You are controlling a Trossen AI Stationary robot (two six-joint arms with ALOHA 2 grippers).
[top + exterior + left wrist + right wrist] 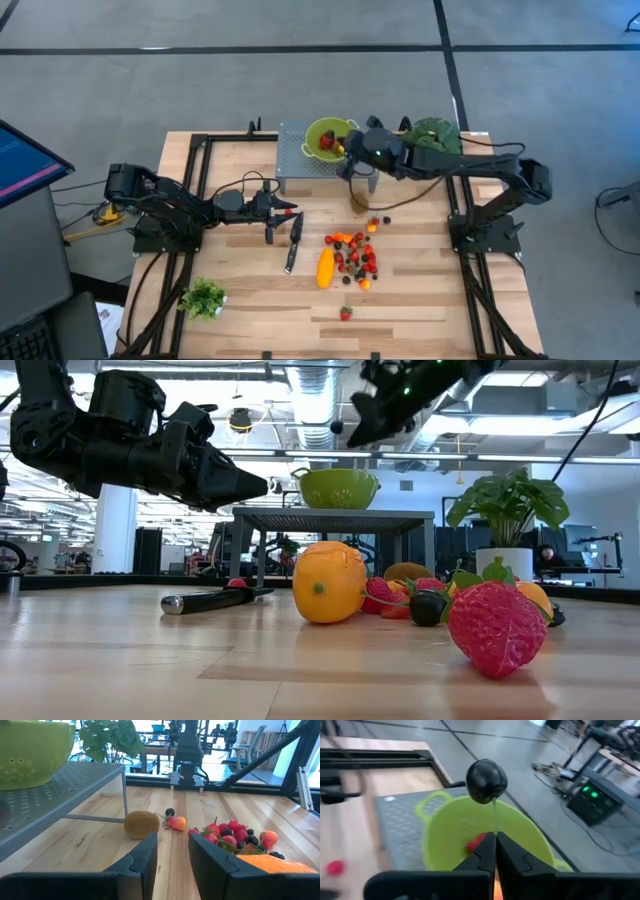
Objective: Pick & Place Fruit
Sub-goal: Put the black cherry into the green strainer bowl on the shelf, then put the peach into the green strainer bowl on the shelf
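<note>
Right claw (495, 842) is clenched on the thin green stem of a small dark toy ball (486, 781), held above the lime-green plastic colander (445, 827). Left claw (172, 851) is parted, empty, over the tabletop (420, 300) near the loose fruit pile (352, 255).

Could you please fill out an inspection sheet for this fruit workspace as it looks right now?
Surface: wooden table, bare around the pile.
Job's things: fruit pile; yellow fruit; kiwi; lone strawberry; green colander on grey stand, red piece inside.
Clutter: knife; two plants.
Grippers: left gripper slightly open, empty, low over the table; right gripper shut on the stem of a dark ball, above the colander.
Cables: along both arms.
Surroundings: monitor, grey floor.
</note>
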